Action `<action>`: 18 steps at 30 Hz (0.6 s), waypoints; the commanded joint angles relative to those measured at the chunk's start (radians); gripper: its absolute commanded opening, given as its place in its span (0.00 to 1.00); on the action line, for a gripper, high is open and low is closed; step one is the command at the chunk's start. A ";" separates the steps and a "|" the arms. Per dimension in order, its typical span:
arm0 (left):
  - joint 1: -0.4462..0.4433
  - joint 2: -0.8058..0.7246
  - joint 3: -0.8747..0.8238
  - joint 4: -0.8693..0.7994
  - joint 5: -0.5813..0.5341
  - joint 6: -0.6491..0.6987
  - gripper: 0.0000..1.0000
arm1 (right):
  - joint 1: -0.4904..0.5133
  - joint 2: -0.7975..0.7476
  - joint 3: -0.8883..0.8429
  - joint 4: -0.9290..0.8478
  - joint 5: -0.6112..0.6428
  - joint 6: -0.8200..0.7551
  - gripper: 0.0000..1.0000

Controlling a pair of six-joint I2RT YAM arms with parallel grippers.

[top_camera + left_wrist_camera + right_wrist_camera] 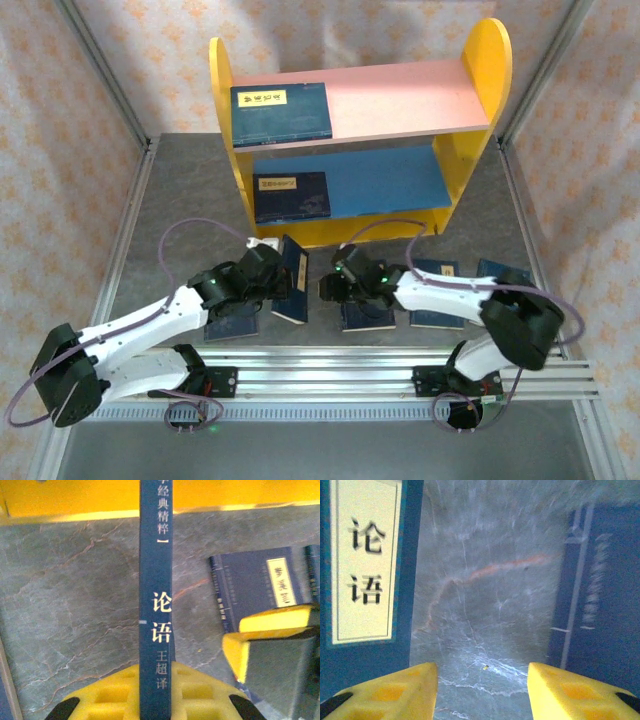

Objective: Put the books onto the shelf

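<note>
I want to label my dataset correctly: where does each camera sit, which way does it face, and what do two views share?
Top external: above and behind the arms, looking down at the table and the shelf; both arms show.
Left wrist: on the left arm, looking along the left hand and its held book toward the shelf's yellow base.
Right wrist: on the right arm, looking down at the table between the right hand's open fingers.
Shared: both wrist views show the characters 论语, likely the same held book.

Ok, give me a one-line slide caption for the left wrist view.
Left fingers grip a navy book edge-on, spine to camera, grey table and yellow shelf base beyond.
</note>
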 commanded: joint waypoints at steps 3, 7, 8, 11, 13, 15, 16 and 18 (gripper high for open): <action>-0.012 -0.089 0.139 -0.042 0.037 0.036 0.00 | -0.055 -0.238 -0.007 -0.126 0.126 -0.059 0.55; -0.012 -0.121 0.189 0.028 0.052 0.015 0.00 | -0.099 -0.362 0.013 -0.165 0.140 -0.096 0.60; -0.012 -0.121 0.198 0.052 0.046 0.010 0.00 | -0.110 -0.374 0.023 -0.175 0.145 -0.099 0.60; -0.011 -0.097 0.226 0.116 -0.012 -0.009 0.00 | -0.148 -0.400 0.056 -0.181 0.133 -0.099 0.61; -0.012 -0.075 0.225 0.192 -0.074 -0.035 0.00 | -0.167 -0.412 0.067 -0.152 0.122 -0.084 0.63; -0.011 -0.050 0.209 0.304 -0.131 -0.069 0.00 | -0.192 -0.416 0.081 -0.120 0.093 -0.067 0.65; -0.011 -0.031 0.201 0.361 -0.166 -0.087 0.00 | -0.204 -0.418 0.090 -0.108 0.083 -0.058 0.66; -0.011 0.006 0.199 0.445 -0.218 -0.104 0.00 | -0.228 -0.416 0.105 -0.082 0.053 -0.045 0.69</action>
